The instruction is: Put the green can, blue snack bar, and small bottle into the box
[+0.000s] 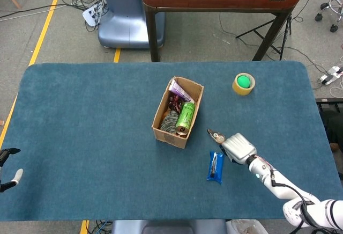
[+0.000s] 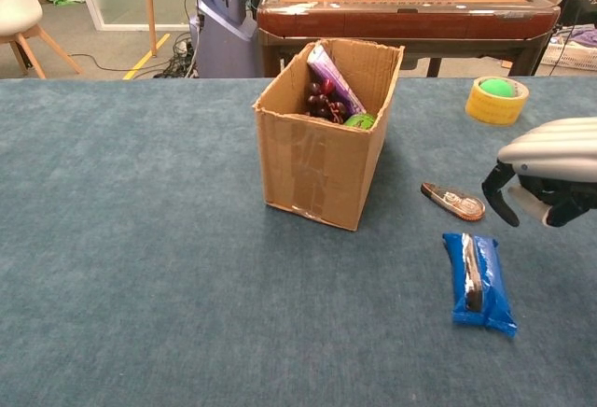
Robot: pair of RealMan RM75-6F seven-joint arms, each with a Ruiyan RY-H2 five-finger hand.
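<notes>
Head view is showing the green can (image 1: 185, 117) lying inside the box (image 1: 159, 130); the blue snack bar (image 1: 215, 167) is lying on the counter (image 1: 80, 137) near the box. The right hand (image 1: 238, 147), fingers curled around nothing, is hovering beside the bar; grasping the small brown item nearby seems next. Left hand: open and empty.
</notes>
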